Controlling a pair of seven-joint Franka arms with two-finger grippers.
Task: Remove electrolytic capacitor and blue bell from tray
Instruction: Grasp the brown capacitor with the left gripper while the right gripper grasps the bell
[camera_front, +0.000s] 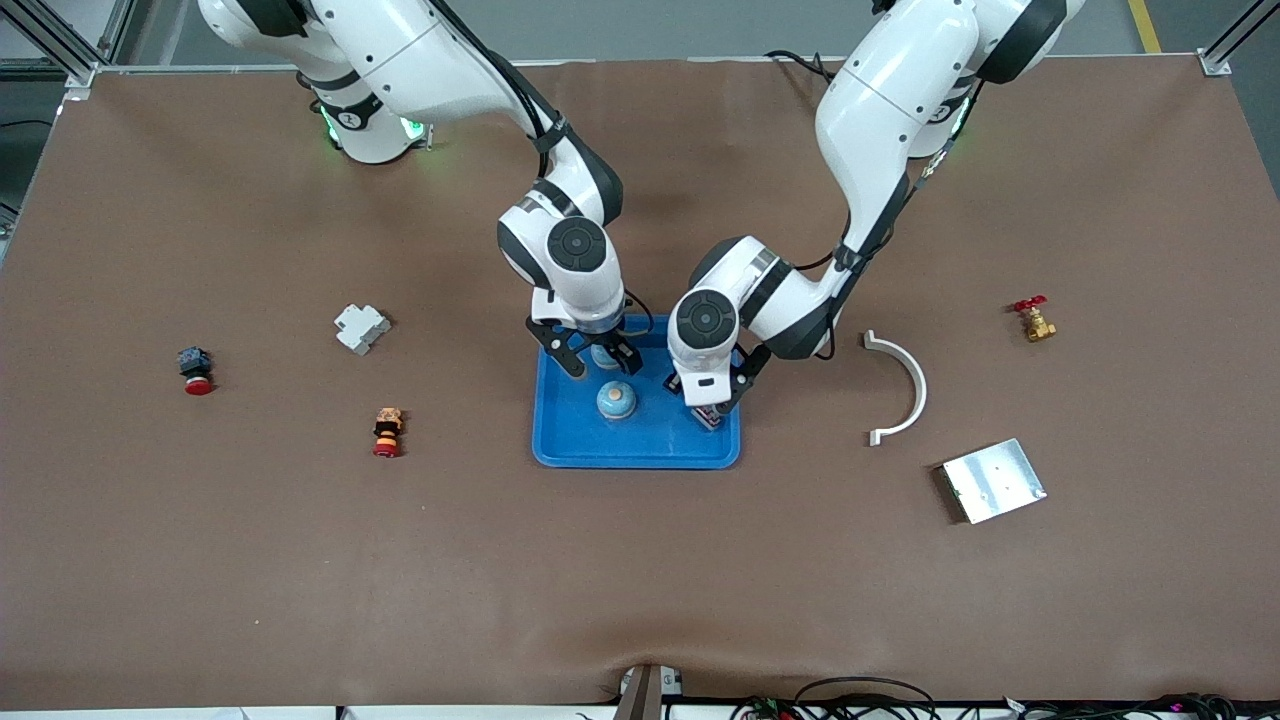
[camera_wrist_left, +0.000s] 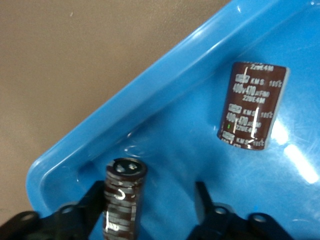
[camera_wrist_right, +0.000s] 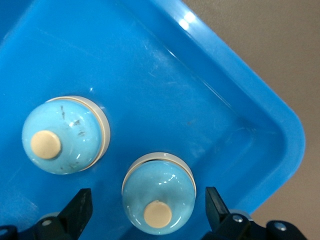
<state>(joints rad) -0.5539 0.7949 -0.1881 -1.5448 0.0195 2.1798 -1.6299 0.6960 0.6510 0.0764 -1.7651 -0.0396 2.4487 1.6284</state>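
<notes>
My left end effector (camera_wrist_left: 150, 210) sits mostly open in the blue tray (camera_front: 650, 450), one finger touching an upright capacitor (camera_wrist_left: 124, 200); another capacitor (camera_wrist_left: 252, 106) lies nearby. My right end effector (camera_wrist_right: 147, 210) straddles a bell (camera_wrist_right: 159, 199), wide open; a second bell (camera_wrist_right: 64, 134) stands beside it.

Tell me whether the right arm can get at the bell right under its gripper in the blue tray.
Probably yes. The right gripper hangs over the blue tray with its fingers spread to either side of the nearer bell, and nothing lies between them. The second bell sits apart, outside the fingers.
</notes>
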